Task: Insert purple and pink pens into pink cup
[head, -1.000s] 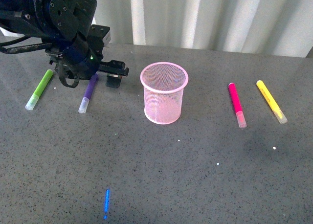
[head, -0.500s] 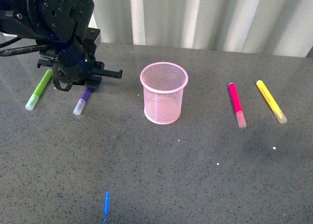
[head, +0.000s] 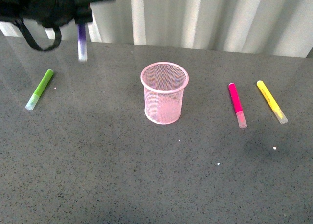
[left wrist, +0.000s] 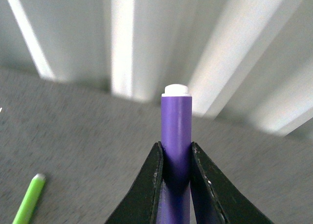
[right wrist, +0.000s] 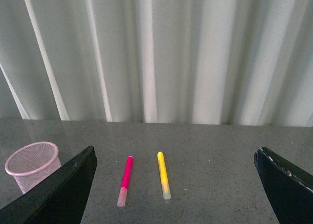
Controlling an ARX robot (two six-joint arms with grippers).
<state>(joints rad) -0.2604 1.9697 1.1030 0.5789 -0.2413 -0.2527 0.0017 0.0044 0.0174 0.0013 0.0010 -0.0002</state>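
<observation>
the purple pen (head: 82, 44) hung in the air, clear of the tabletop (head: 146, 175), well to the left of the pink cup (head: 164, 105) and farther back, its pale cap pointing down. the left claw (left wrist: 176, 153) was clamped on its barrel, one finger on each side. the pink pen (head: 236, 102) lay flat on the tabletop to the right of the cup, apart from it. the cup stood upright. the right claw (right wrist: 175, 155) was spread wide, gripping nothing. a yellow marker (head: 270, 100) lay right of the cup, beyond the pink pen. a green marker (head: 40, 88) lay well left of the cup.
</observation>
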